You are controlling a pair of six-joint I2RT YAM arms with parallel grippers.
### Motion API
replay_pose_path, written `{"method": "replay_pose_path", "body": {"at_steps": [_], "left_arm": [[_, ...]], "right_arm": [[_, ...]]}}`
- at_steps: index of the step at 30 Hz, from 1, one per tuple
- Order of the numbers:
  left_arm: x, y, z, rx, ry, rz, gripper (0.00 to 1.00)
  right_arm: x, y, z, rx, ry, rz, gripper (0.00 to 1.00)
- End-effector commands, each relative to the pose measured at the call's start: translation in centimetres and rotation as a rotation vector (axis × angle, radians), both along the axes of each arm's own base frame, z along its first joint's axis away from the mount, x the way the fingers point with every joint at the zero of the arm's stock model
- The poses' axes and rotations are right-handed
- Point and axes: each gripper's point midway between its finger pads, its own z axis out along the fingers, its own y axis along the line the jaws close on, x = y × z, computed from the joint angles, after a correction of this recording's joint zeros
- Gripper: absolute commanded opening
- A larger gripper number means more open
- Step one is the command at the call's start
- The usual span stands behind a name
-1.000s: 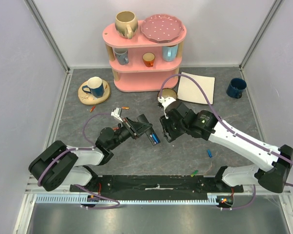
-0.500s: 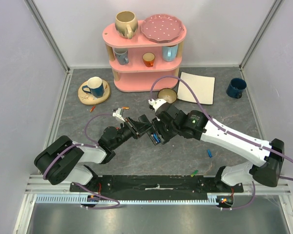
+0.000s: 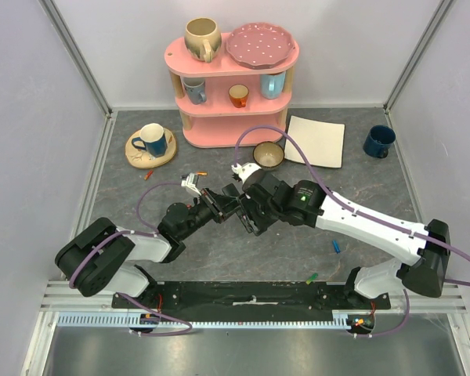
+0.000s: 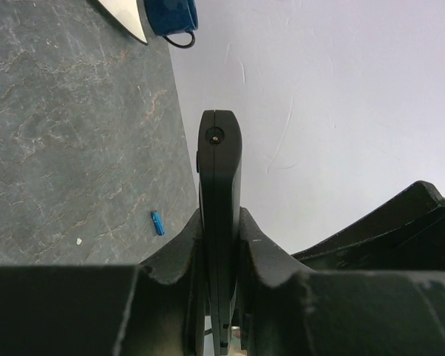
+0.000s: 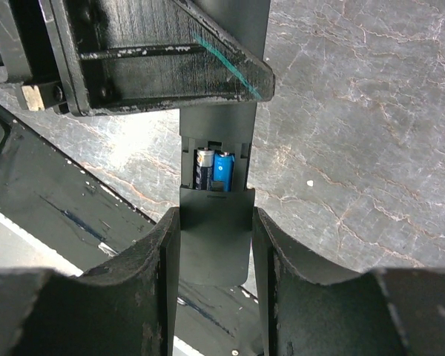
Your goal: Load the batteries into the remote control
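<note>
My left gripper (image 3: pixel 223 205) is shut on the black remote control (image 4: pixel 220 163), seen edge-on in the left wrist view. My right gripper (image 3: pixel 251 215) meets it from the right, shut on a flat black battery cover (image 5: pixel 213 237) whose front edge touches the remote's open compartment. Two batteries (image 5: pixel 213 169), one dark and one blue, lie side by side in that compartment. Loose batteries lie on the table: a blue one (image 3: pixel 337 246), which also shows in the left wrist view (image 4: pixel 157 222), a green one (image 3: pixel 312 277) and an orange one (image 3: pixel 201 173).
A pink shelf (image 3: pixel 235 117) with mugs and a plate stands at the back. In front of it are a small bowl (image 3: pixel 268 154) and a white cloth (image 3: pixel 316 141). A dark blue mug (image 3: pixel 378 142) stands far right. A blue mug on a wooden coaster (image 3: pixel 151 141) stands left.
My right arm has moved left to my left gripper and brought the cover up to the remote. The blue battery seen in the top view earlier is now hidden under the grippers.
</note>
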Motion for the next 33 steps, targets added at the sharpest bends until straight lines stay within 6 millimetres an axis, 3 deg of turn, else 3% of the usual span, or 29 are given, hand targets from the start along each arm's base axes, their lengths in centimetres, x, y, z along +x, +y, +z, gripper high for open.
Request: {"method": "replay_pose_path", "body": {"at_steps": [1, 33], "left_arm": [[0.1, -0.5, 2.6, -0.076, -0.045, -0.012, 0.02], [-0.2, -0.8, 3.1, -0.093, -0.047, -0.029, 0.02]], "right_arm": [[1.0, 1.3, 0.8, 0.045, -0.04, -0.022, 0.12], [1.0, 1.0, -1.5, 0.02, -0.029, -0.039, 0.11]]}}
